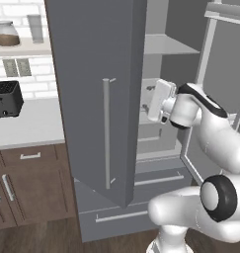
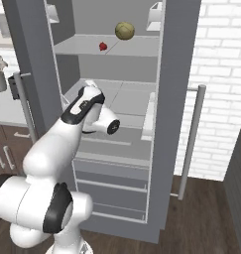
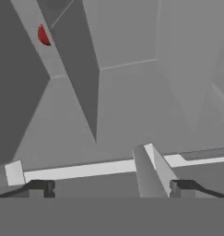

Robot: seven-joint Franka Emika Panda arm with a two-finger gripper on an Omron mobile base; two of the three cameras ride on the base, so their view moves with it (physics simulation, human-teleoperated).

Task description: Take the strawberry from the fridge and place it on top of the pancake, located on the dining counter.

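1. Inside the fridge (image 2: 117, 99), whose tall flat grey doors stood swung open, the pale grey shelves were smooth and matte.
2. On the upper fridge shelf sat the strawberry (image 2: 103, 46), a tiny glossy red berry, well apart from any finger; it also showed in the hand view (image 3: 43, 35) near the top left corner.
3. Just to the right of the strawberry on that same shelf rested a round olive-green fruit (image 2: 124, 31) with a dull skin.
4. Below the strawberry's shelf, the gripper (image 3: 112, 186) pointed into the fridge, its two dark fingertips spread wide with nothing between them.
5. Left of the fridge door, a boxy black toaster (image 1: 7, 98) stood on a pale counter (image 1: 37, 126) above brown wooden cabinets (image 1: 30, 185).
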